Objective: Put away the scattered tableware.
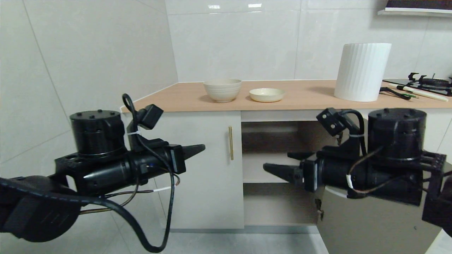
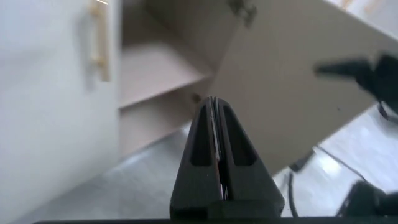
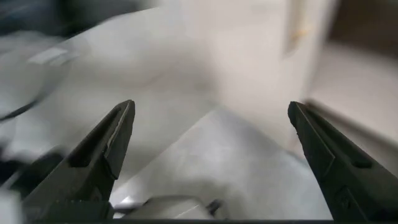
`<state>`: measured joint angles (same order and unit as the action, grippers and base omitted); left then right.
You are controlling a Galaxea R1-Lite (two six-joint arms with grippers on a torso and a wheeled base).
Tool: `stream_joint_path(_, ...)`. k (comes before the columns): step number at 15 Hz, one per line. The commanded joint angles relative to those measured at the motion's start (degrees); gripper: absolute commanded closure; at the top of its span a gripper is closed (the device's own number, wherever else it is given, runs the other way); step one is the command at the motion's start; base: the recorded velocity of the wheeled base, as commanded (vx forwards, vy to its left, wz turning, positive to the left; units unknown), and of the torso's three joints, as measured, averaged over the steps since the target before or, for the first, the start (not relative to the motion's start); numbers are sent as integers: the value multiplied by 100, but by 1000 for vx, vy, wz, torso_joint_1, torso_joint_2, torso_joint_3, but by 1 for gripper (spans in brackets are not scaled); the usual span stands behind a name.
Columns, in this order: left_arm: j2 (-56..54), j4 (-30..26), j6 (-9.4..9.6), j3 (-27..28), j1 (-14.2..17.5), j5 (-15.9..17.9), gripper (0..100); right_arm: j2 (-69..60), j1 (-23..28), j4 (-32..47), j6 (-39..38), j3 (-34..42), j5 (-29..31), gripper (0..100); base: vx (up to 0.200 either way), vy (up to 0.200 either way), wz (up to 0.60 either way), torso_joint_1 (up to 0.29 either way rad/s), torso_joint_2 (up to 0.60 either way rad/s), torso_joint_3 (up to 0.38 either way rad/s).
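Held left gripper (image 1: 199, 147) with fingers pressed together, empty; held right gripper (image 1: 280, 160) with fingers spread wide, empty. Saw bowl (image 1: 222, 90) and shallow dish (image 1: 266, 94) side by side on counter (image 1: 317, 96), above and beyond both sets of fingertips.

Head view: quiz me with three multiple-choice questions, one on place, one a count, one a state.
1. Where is the bowl? A on the floor; B on the counter beside the dish; C on the stove.
2. How many cabinet doors stand open? A none; B one; C two.
3. The tools? A both open; B both shut; C left tool shut, right tool open.
Answers: 1B, it sits on the wooden top; 2B, only the right door hangs open; 3C, each wrist view shows it.
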<state>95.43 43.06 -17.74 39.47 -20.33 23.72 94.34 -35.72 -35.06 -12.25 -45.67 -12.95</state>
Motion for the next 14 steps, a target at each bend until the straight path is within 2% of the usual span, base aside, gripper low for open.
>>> stream_joint_path(1,-736,-87,-2,-273,416,-8,0,761,373,606,118,-1304,539,0,0,0,0,0,0,0)
stream_joint_path(3,-956,-140,-2,-273,794,-17,0,735,408,843,118,-1533,635,0,0,0,0,0,0,0)
stream_joint_path(6,-938,-201,-19,-19,1471,-149,0,242,417,1871,118,-1559,1224,0,0,0,0,0,0,0)
stream_joint_path(8,-982,-342,-28,52,1541,-395,0,-83,417,2047,12,-1542,1462,0,0,0,0,0,0,0)
stream_joint_path(10,-982,-386,77,69,1559,-650,0,-223,417,2082,-515,-1718,1725,0,0,0,0,0,0,0)
stream_joint_path(12,-982,-386,165,113,1585,-1019,0,-215,417,2117,-524,-1744,1752,0,0,0,0,0,0,0)
stream_joint_path(14,-1017,-403,174,184,1585,-1107,0,-171,364,2179,-524,-1718,1752,0,0,0,0,0,0,0)
